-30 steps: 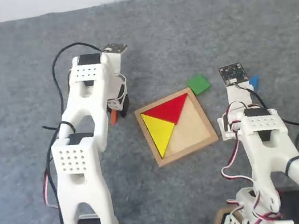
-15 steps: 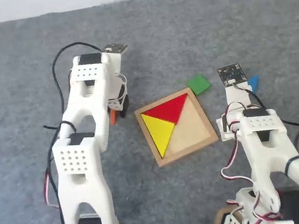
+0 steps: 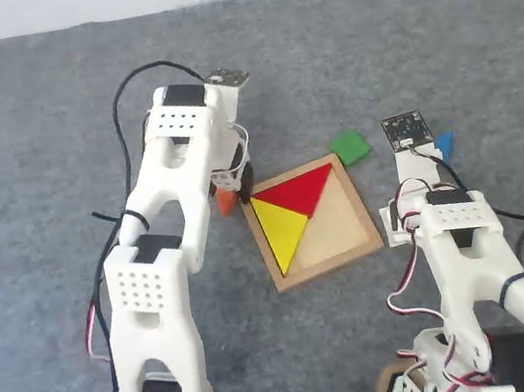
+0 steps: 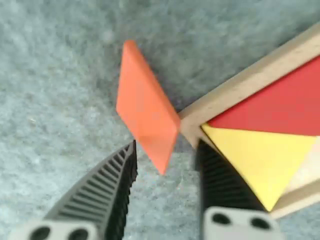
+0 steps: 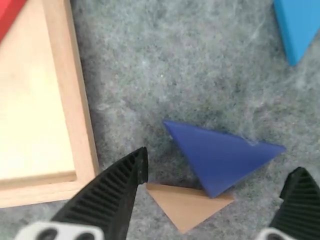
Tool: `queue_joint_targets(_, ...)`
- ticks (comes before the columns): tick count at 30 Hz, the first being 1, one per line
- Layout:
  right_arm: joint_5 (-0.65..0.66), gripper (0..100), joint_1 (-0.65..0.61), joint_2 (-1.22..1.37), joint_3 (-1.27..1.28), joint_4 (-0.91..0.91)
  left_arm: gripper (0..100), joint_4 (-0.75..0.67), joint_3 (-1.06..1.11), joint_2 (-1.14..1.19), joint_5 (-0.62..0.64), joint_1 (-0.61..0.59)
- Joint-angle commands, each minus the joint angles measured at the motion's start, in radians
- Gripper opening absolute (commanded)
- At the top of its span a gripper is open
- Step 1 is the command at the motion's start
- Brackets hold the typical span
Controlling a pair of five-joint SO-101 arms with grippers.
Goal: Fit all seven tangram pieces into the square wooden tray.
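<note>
The square wooden tray [image 3: 359, 230] lies between the arms and holds a red triangle [image 3: 297, 193] and a yellow triangle [image 3: 280, 228]. My left gripper [image 3: 232, 189] is at the tray's left corner, open around an orange parallelogram [image 4: 147, 107]. The piece is tilted and raised over that corner [image 4: 187, 125]. My right gripper [image 5: 220, 165] stands open on the right of the tray rim [image 5: 75, 100]. A dark blue triangle [image 5: 220, 152] and a small tan triangle [image 5: 187, 205] lie on the mat between its fingers.
A green piece [image 3: 349, 148] lies just beyond the tray's far corner. A light blue piece [image 3: 446, 143] sits right of the right arm's wrist, and the right wrist view has it as well [image 5: 295, 25]. Grey mat surrounds everything.
The left arm has swung right, carrying the orange piece from left of the tray up to its left corner. The right arm has stayed still.
</note>
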Motion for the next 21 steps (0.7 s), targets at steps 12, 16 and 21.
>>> queue_joint_targets(12, 0.031, 41.3, -0.013, -0.033, 0.003, -0.019, 27, -0.106, -0.016, -0.034, 0.157, -0.031)
queue_joint_targets(16, 0.035, 41.3, -0.028, -0.033, 0.003, -0.019, 27, -0.143, -0.016, 0.066, 0.172, -0.057)
queue_joint_targets(21, 0.035, 41.3, -0.031, -0.033, 0.003, -0.019, 27, -0.121, -0.045, 0.127, 0.166, -0.057)
